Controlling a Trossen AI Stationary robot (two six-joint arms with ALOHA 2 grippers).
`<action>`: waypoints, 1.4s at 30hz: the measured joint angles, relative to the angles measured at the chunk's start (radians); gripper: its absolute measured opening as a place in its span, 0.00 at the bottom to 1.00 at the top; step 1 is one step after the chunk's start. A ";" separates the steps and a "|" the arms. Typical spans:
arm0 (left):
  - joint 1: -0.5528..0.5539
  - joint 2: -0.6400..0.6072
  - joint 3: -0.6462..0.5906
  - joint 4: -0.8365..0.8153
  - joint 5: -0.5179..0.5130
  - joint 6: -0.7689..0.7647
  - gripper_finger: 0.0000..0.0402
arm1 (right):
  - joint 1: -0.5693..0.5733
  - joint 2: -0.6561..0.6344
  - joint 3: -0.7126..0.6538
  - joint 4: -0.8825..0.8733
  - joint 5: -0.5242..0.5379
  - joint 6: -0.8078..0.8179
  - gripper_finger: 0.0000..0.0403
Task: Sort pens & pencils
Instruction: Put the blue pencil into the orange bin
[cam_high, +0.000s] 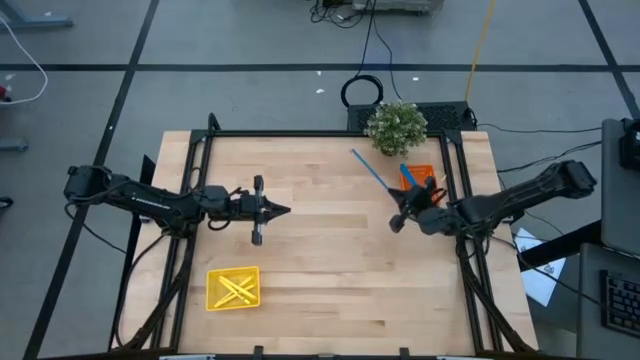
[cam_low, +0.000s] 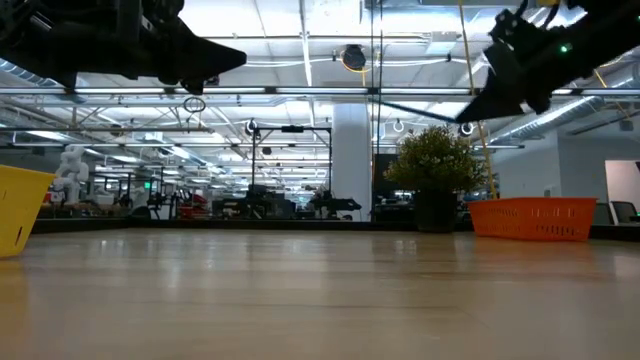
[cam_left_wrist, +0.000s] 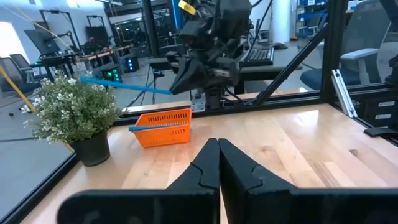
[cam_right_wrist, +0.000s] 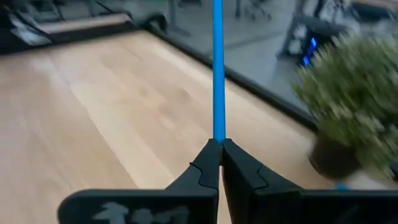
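A blue stick (cam_high: 370, 170) is in the air at the far right of the table, with my right gripper (cam_high: 400, 205) shut on one end of it. It juts out past the fingertips toward the far left, next to a potted plant (cam_high: 397, 125). Behind the gripper stands the orange tray (cam_high: 420, 178), with another blue stick (cam_left_wrist: 134, 129) lying in it. The yellow tray (cam_high: 233, 288) at the near left holds yellow sticks (cam_high: 236, 290). My left gripper (cam_high: 285, 210) hangs shut over the table's left middle and holds nothing. My right gripper pinches the blue stick by its near end (cam_right_wrist: 218, 134) between the two fingertips. The stick runs on in line with the fingers (cam_right_wrist: 205, 163), not across them. The fingers come from the table's right side, nearly level. The stick is lifted clear of the table.
The potted plant stands at the far edge, close to the stick's free end (cam_high: 353, 152). Black frame rails (cam_high: 455, 190) run along the table's left and right sides. Bare wood (cam_high: 330, 270) lies between the two trays.
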 joint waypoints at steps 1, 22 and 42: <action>0.000 0.000 0.000 -0.002 0.000 0.000 0.00 | -0.002 -0.013 0.000 -0.061 -0.002 0.039 0.00; 0.000 0.000 0.000 -0.020 -0.020 0.004 0.00 | -0.006 -0.137 0.000 -1.024 -0.179 0.815 0.00; 0.000 0.000 0.000 -0.021 -0.020 -0.001 0.01 | -0.005 -0.099 0.000 -1.013 -0.310 0.806 0.00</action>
